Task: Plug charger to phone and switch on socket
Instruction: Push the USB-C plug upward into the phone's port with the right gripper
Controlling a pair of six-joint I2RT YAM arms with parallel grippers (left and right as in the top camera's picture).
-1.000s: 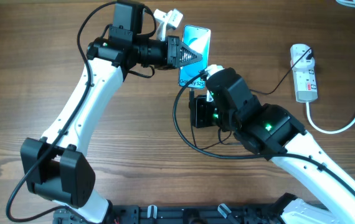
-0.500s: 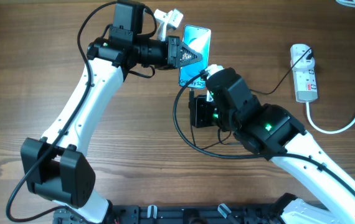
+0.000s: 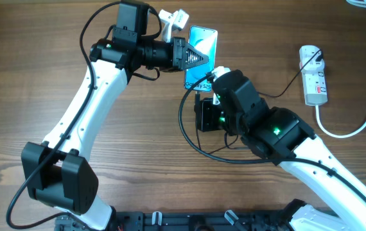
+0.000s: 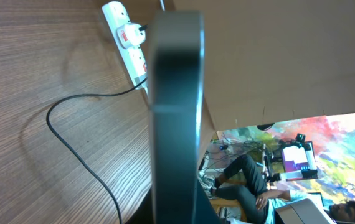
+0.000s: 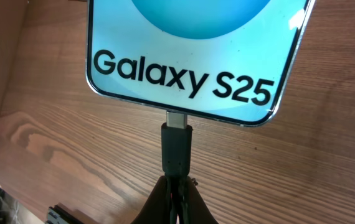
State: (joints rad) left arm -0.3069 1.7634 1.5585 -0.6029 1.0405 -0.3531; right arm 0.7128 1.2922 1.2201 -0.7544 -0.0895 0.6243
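The right gripper [image 5: 176,194] has its two fingers pressed tight on the black end of the charger [image 5: 176,149], right at the bottom of its own camera view. The little end points straight at the middle of the phone [image 5: 190,50], at the short edge under the words "Galaxy S25". A bit of shiny metal shows between the black part and the phone, so I think the end is not pushed all the way in. The good way to do this step is to push slowly and straight along the phone, with no tilt and no twist, until the shiny bit is hidden. The left gripper [image 3: 186,56] sits at the long side of the phone, and it is pinching it. It should keep the phone from sliding away. The socket [image 3: 314,76] lies well apart on the table [image 3: 42,64], off to the right, with its switch not yet pressed.
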